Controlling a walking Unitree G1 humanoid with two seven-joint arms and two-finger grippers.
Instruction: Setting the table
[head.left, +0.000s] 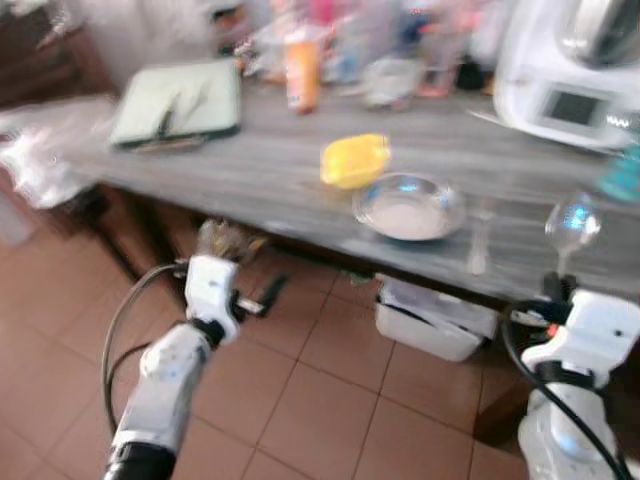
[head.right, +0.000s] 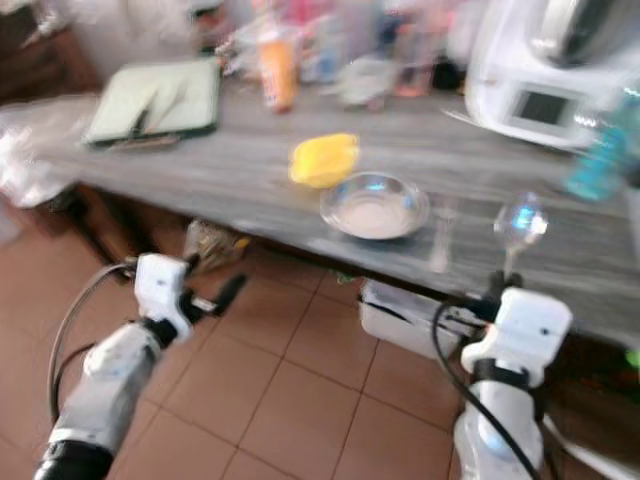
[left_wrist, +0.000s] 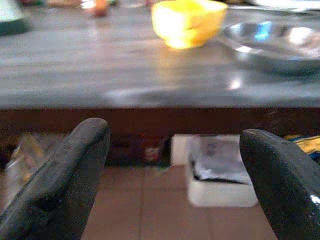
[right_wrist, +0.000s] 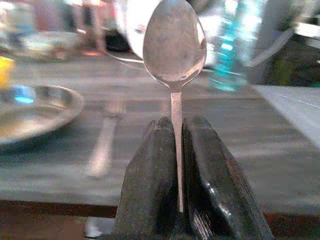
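Note:
My right gripper is shut on the handle of a metal spoon, which stands upright with its bowl up, in front of the grey table's edge. On the table lie a shallow metal plate, a yellow bowl just behind it, and a fork right of the plate. My left gripper is open and holds nothing. It is in front of the table's front edge and faces the yellow bowl.
A green board lies at the table's far left. Bottles, an orange one among them, line the back, and a white appliance stands at the right. A white container sits under the table on the tiled floor.

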